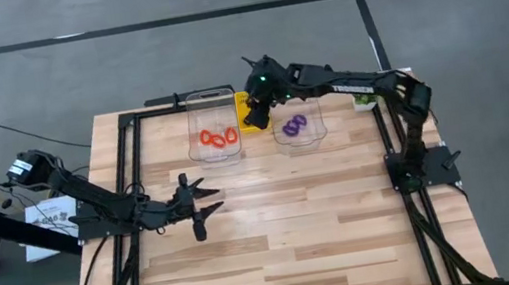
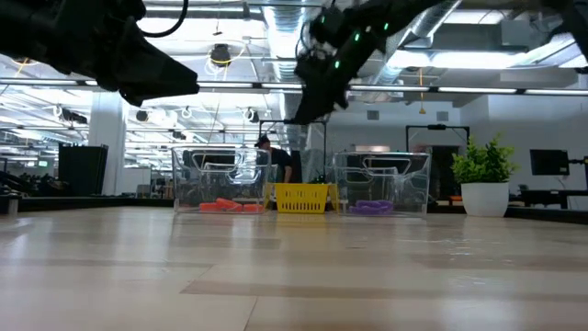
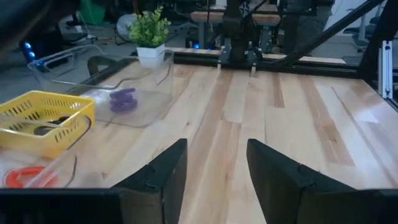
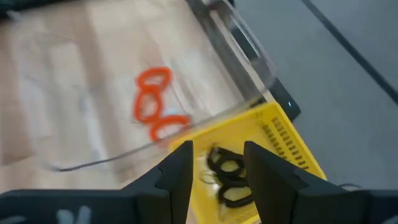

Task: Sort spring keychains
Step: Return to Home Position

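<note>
The worktop (image 1: 291,248) has three bins at its far edge. The right gripper (image 1: 255,112) hangs over the yellow bin (image 4: 283,134), jaws open and empty. The left gripper (image 1: 210,198) hangs at the near left, jaws open too. Orange-red spring keychains (image 1: 219,139) lie in the left clear bin (image 1: 209,97), purple spring keychains (image 1: 295,126) in the right clear bin (image 1: 319,129), and black spring keychains (image 4: 227,177) in the yellow bin.

The orange-red spring keychains (image 1: 219,139) and purple spring keychains (image 1: 295,126) show through clear bins (image 1: 194,121); the black spring keychains (image 4: 227,176) lie against a yellow bin (image 4: 288,146) (slotted walls); the table (image 1: 307,226) is pale, streaked wood.
</note>
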Tool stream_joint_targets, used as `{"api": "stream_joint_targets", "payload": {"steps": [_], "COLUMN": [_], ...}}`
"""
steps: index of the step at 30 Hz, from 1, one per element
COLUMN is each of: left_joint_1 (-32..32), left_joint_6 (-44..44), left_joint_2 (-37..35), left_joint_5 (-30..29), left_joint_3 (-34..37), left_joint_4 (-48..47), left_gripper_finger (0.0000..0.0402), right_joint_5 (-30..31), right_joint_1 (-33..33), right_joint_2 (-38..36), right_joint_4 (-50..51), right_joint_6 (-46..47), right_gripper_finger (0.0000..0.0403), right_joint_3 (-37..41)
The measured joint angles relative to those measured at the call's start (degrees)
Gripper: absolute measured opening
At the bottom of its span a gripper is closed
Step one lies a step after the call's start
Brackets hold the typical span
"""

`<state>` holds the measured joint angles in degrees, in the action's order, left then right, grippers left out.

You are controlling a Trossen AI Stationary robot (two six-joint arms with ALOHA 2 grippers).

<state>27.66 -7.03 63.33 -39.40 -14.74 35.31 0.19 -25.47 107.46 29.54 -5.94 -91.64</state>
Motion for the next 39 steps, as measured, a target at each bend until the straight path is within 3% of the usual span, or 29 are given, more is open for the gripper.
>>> {"api": "stream_joint_targets", "payload": {"steps": [5,9,15,25,30,39], "left_joint_1": [0.9,2.9,5.8,4.5,4.1,4.0], "left_joint_6": [-1.6,1.8,5.3,5.6,6.2,6.7], "left_joint_2": [-0.9,-4.8,-15.1,-31.5,-35.4,-36.0], "left_joint_5": [0.6,2.8,8.3,8.6,8.6,7.9], "left_joint_3": [0.0,0.7,3.8,13.8,14.5,14.5], "left_joint_4": [-0.3,0.0,0.8,2.7,1.4,1.2], "left_gripper_finger": [0.0164,0.0164,0.0164,0.0164,0.0164,0.0164], "right_joint_5": [0.0,0.8,4.6,5.2,11.7,21.8], "right_joint_1": [3.9,7.0,11.4,21.6,27.3,36.1], "right_joint_2": [-6.1,-13.3,-29.1,-58.1,-70.2,-86.9], "right_joint_4": [1.7,-0.2,-8.8,-23.6,-25.0,-26.5], "right_joint_6": [-1.5,-1.7,-1.2,-0.3,0.4,2.5], "right_gripper_finger": [0.0129,0.0131,0.0132,0.013,0.0131,0.0129], "right_joint_3": [1.2,7.0,23.1,50.2,58.9,72.5]}}
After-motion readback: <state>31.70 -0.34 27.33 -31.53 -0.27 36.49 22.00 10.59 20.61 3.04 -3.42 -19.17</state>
